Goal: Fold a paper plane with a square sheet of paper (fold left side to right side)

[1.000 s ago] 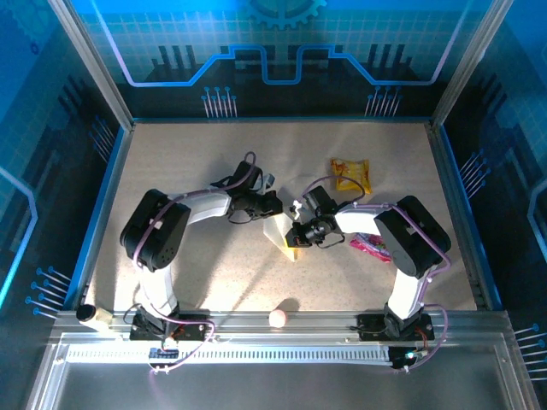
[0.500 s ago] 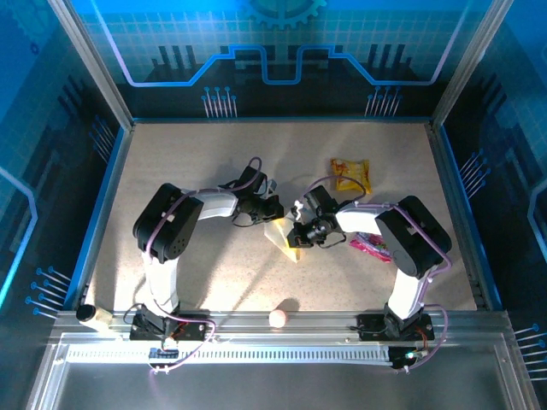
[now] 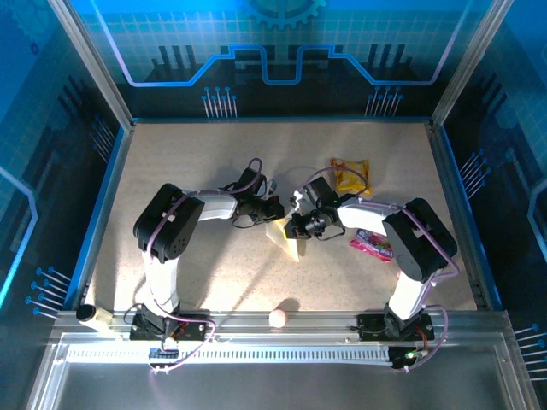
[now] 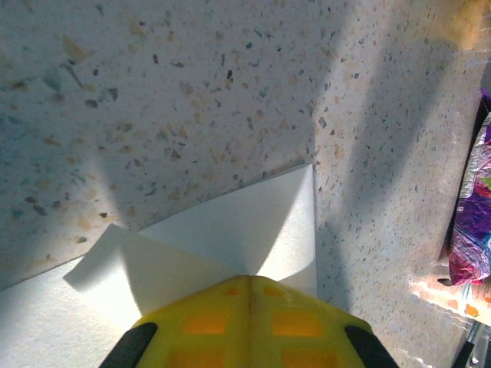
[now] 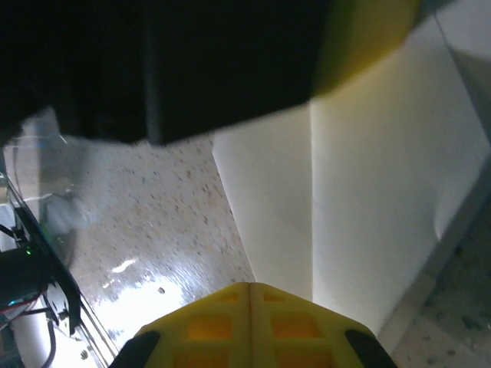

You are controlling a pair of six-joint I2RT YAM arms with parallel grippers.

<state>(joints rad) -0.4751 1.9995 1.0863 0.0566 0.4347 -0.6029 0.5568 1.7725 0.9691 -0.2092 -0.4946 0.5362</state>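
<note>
Speckled tabletop, blue panelled walls, both jaws closed tight over white paper

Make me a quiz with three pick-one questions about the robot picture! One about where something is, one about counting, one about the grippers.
1. Where is the yellow snack packet? A) on the near rail B) beyond the right arm, toward the back wall C) left of the left arm
2. How many snack wrappers lie on the table? A) one B) four C) two
3. How are the left gripper and right gripper at the folded white paper? A) both shut B) both wide open C) one open
B: it lies farther back than that arm. C: the yellow packet and the pink wrapper. A: each wrist view shows yellow fingers pressed together.
</note>
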